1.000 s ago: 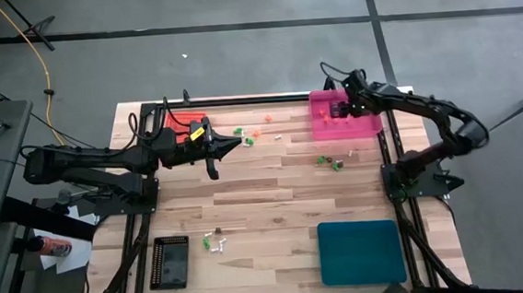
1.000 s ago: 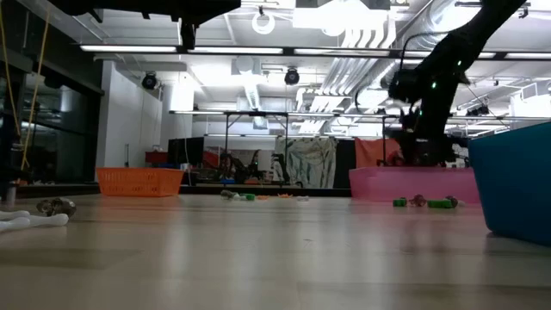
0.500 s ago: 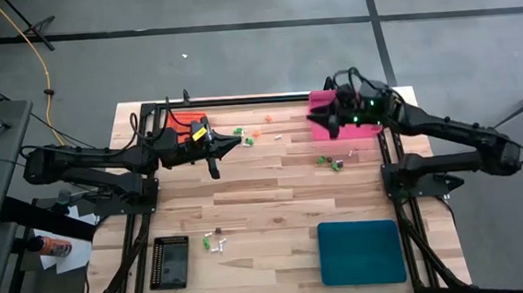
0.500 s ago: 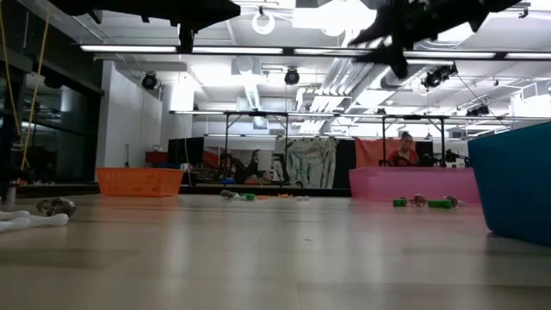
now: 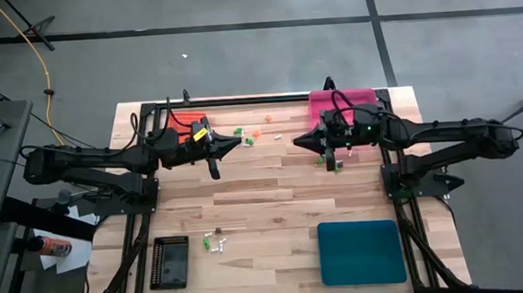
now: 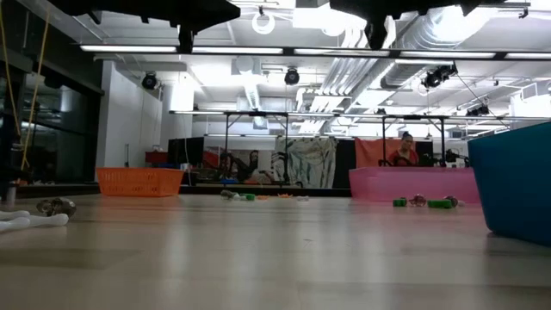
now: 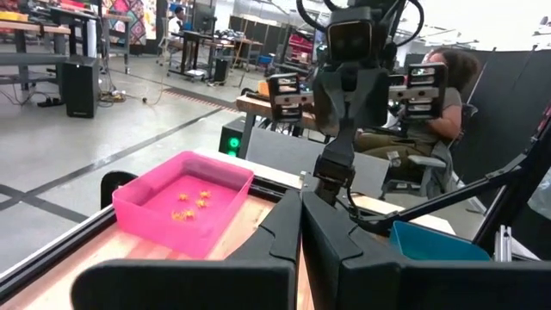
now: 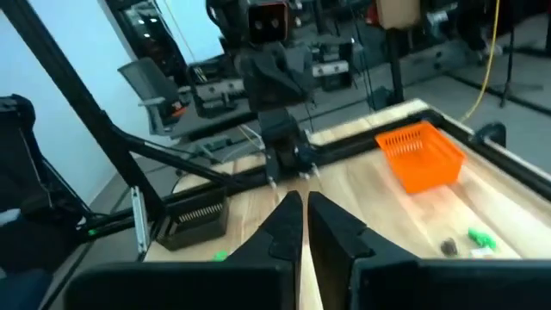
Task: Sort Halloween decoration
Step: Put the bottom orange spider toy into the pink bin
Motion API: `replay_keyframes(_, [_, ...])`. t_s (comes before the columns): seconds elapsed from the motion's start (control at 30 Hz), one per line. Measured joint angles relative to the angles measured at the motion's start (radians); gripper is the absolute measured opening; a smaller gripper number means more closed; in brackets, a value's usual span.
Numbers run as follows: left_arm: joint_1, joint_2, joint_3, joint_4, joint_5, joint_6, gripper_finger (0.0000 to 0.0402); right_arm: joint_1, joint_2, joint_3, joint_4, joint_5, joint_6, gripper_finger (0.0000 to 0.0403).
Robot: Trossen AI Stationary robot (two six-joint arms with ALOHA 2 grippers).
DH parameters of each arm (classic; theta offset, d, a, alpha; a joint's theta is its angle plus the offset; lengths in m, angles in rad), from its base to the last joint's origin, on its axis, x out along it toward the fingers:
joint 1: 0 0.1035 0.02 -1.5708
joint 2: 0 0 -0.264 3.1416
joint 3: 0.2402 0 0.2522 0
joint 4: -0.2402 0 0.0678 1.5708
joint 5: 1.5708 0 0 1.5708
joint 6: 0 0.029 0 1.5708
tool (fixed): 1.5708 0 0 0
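Observation:
The Halloween decoration lies scattered on the wooden table: green and orange trinkets (image 5: 246, 136) ahead of my left gripper, green ones (image 5: 329, 163) below my right arm, and white and dark ones (image 5: 215, 240) near the front. More orange trinkets (image 7: 191, 202) lie inside the pink tray (image 7: 146, 207). My left gripper (image 5: 238, 143) hovers shut and level, left of the table's middle. My right gripper (image 5: 298, 141) hovers shut and level, facing it, with nothing between its fingers (image 8: 288, 220).
An orange tray (image 5: 191, 121) sits at the far left under my left arm. A black tray (image 5: 170, 261) lies near left and a teal tray (image 5: 361, 251) near right. A person (image 7: 443, 82) sits beyond the table's right side.
My right gripper has left the pink tray. It has swung toward the table's middle and risen, tipping from pointing down to level. My left arm has kept still.

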Motion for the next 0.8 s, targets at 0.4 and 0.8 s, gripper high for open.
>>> replay_keyframes(0.4, [0.0, 0.0, 0.0, -0.046, 0.0, 0.001, 0.0, -0.01, -0.001, 0.0, 0.01, -0.006, -0.028, 0.0001])
replay_keyframes(0.8, [0.148, 0.178, 0.19, -0.492, -0.015, -0.118, 0.0029, -0.01, -0.002, 0.0, 0.008, 0.0, -0.03, 0.0004])
